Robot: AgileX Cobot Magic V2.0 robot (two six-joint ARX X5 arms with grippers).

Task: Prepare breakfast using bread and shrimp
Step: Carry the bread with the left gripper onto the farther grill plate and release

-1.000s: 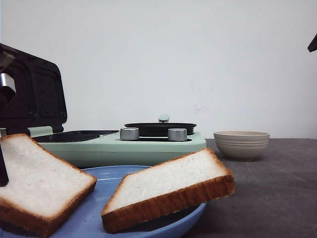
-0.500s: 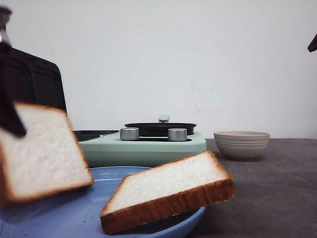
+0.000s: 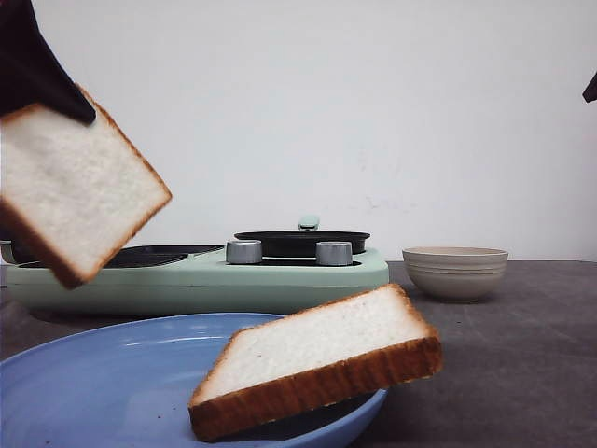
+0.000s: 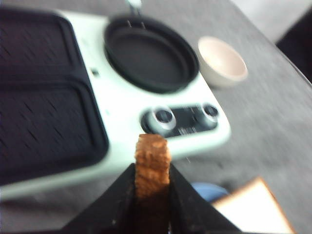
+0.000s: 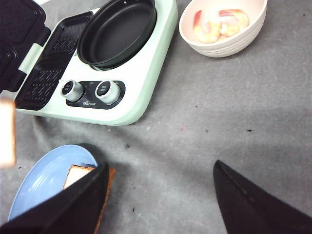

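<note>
My left gripper point(image 4: 152, 168) is shut on one slice of bread point(image 3: 75, 196), gripping its brown crust point(image 4: 152, 153). The slice hangs tilted in the air, above the left end of the green breakfast maker point(image 3: 280, 277) in the front view. The other slice of bread point(image 3: 317, 359) leans on the rim of the blue plate point(image 3: 103, 387). The shrimp point(image 5: 220, 23) lie in the beige bowl point(image 5: 229, 41), to the right of the maker. My right gripper point(image 5: 161, 168) is open above the grey table, beside the plate point(image 5: 41, 180), with nothing between its fingers.
The breakfast maker has a black round pan point(image 5: 117, 31), two silver knobs point(image 5: 90, 90) and dark grill plates point(image 4: 44, 122) with the lid raised point(image 5: 17, 34). The bowl point(image 3: 454, 271) stands on the grey table point(image 5: 219, 122) in front of a white wall.
The left gripper has lifted its slice of bread off the blue plate and up to the top left. The other slice, bowl and maker have not moved.
</note>
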